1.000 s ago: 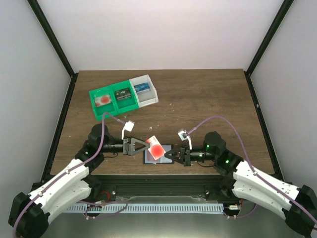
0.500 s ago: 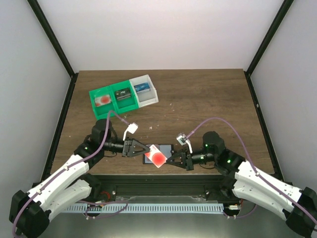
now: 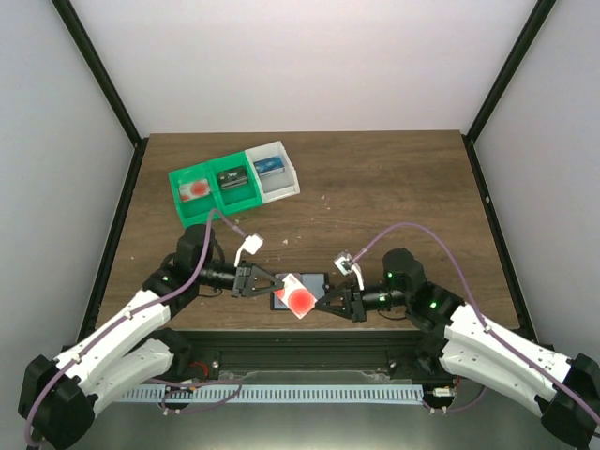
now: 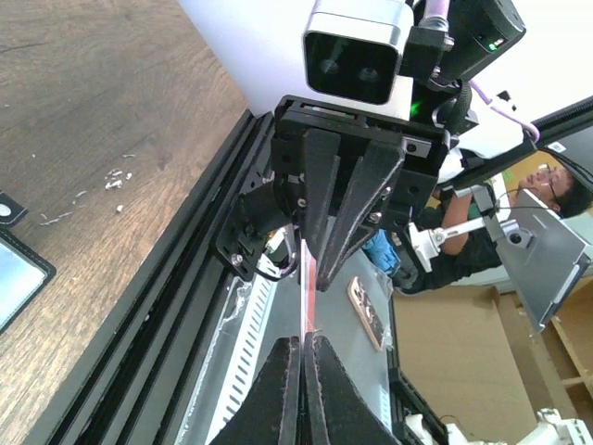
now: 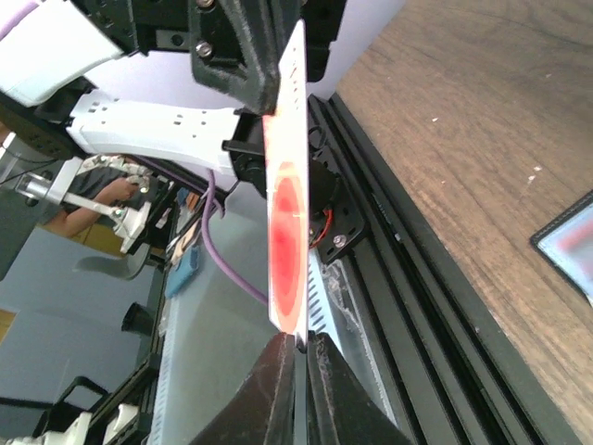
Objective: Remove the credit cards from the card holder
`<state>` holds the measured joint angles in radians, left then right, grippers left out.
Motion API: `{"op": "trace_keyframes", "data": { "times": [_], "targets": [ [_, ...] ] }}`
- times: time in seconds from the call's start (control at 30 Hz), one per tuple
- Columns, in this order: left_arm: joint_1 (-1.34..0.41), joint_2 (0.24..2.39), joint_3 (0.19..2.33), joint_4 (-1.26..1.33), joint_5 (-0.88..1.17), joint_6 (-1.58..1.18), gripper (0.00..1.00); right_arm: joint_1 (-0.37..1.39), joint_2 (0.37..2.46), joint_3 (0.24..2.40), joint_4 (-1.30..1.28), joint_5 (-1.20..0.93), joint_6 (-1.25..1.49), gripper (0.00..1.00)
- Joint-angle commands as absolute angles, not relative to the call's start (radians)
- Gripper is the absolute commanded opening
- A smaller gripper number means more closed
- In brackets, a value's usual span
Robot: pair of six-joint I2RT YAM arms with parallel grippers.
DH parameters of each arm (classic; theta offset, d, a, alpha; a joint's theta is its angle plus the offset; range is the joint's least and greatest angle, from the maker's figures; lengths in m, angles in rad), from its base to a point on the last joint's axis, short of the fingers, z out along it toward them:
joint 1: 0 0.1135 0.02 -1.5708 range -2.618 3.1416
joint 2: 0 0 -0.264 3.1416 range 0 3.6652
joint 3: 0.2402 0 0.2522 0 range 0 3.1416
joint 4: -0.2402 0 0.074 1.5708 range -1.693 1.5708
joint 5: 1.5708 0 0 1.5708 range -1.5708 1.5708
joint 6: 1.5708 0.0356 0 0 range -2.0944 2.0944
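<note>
A pale credit card with a red disc [image 3: 298, 296] hangs between my two grippers, high above the open black card holder [image 3: 317, 281] near the table's front edge. My left gripper [image 3: 281, 284] comes in from the left and is shut on the card's upper left edge. In the left wrist view its fingers [image 4: 303, 338] pinch the card [image 4: 306, 287] edge-on. My right gripper [image 3: 319, 302] faces it from the right. In the right wrist view its tips [image 5: 296, 341] stand a slit apart, with the card's [image 5: 287, 213] lower edge between them.
At the back left stands a green-and-white tray [image 3: 184, 214] holding a red-and-white card [image 3: 194, 190], a black item [image 3: 232, 178] and a blue item [image 3: 268, 168]. The card holder's corner shows at the left wrist view's edge [image 4: 14, 269] and the right wrist view's edge [image 5: 570, 246]. The black table rail runs close below both grippers.
My left gripper has closed onto the card. The right gripper's jaws, shut on the card before, have parted slightly. The card has dropped a little toward the near edge.
</note>
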<state>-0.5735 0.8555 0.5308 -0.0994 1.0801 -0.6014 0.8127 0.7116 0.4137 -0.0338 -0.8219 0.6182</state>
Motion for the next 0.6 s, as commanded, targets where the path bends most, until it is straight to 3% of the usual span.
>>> {"op": "trace_keyframes", "data": {
  "times": [0.0,0.07,0.2,0.37,0.4,0.57],
  "targets": [
    [-0.569,0.859,0.542,-0.12,1.04,-0.577,0.0,0.806,0.702,0.455,-0.092,-0.71,0.598,0.15],
    [-0.568,0.861,0.55,-0.13,0.992,-0.584,0.0,0.805,0.691,0.455,-0.118,-0.646,0.608,0.28],
    [-0.552,0.867,0.596,-0.195,0.858,-0.581,0.0,0.806,0.674,0.454,-0.143,-0.567,0.633,0.68],
    [-0.537,0.852,0.666,-0.245,0.606,-0.594,0.0,0.807,0.638,0.458,-0.162,-0.482,0.64,0.95],
    [-0.536,0.855,0.682,-0.261,0.541,-0.596,0.0,0.806,0.632,0.46,-0.167,-0.461,0.638,0.99],
    [-0.475,0.897,0.755,-0.303,0.352,-0.596,0.0,0.807,0.637,0.477,-0.172,-0.422,0.615,1.0]
  ]
}}
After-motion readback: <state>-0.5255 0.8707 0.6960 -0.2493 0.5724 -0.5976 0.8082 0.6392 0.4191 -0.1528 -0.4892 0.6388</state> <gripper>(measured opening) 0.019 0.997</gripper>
